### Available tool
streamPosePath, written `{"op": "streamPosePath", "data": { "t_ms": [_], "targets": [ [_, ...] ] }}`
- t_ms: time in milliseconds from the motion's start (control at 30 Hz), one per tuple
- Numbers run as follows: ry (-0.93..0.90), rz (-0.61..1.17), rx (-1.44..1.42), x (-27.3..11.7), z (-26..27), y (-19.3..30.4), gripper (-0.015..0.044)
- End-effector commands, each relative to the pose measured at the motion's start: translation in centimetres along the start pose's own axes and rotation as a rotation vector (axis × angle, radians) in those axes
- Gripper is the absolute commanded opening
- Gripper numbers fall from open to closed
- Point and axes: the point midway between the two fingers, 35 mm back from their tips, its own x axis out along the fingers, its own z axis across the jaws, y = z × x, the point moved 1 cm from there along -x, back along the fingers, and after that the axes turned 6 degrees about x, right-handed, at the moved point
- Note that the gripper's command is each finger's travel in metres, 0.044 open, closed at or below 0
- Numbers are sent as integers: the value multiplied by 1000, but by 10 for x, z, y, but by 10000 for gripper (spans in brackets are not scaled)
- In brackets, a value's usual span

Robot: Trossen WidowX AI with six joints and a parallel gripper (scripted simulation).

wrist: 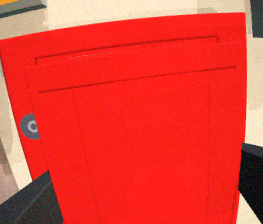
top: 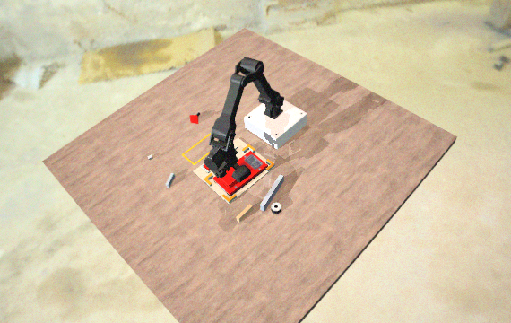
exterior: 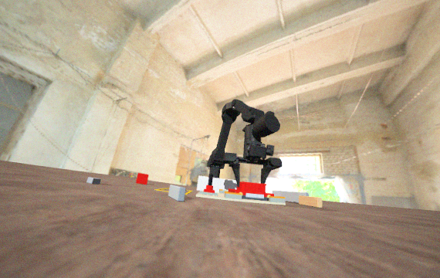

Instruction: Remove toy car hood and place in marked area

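Observation:
The red toy car [top: 258,169] [wrist: 12,75] sits on a cream board [top: 217,189] between orange corner brackets. Its red hood [exterior: 254,189] [wrist: 147,125] is a broad flat panel over the body. My gripper [exterior: 251,184] [wrist: 144,164] is around the hood, a finger flush along each side, and looks shut on it. I cannot tell whether the hood is lifted off the car. The fingertips are hidden below the hood's edges in the wrist view. The marked area, a yellow outline [top: 196,144] [exterior: 160,189], lies beside the board, partly hidden by the arm.
The arm's base stands on a white box [top: 260,124]. A red piece [top: 194,118] [exterior: 142,178] lies beyond the outline. Grey bars [top: 170,180] [top: 272,193], a tan block [top: 244,213], a black-and-white wheel [top: 276,207] and a small light block [top: 150,157] lie around the board.

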Motion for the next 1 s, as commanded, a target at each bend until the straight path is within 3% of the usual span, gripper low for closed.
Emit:
{"op": "streamPosePath", "data": {
  "t_ms": [0,367,967],
  "targets": [
    [0,-1,0,0,0,0,275],
    [0,-1,0,-6,0,0,0],
    [0,0,0,-18,0,-1,0]
  ]
}}
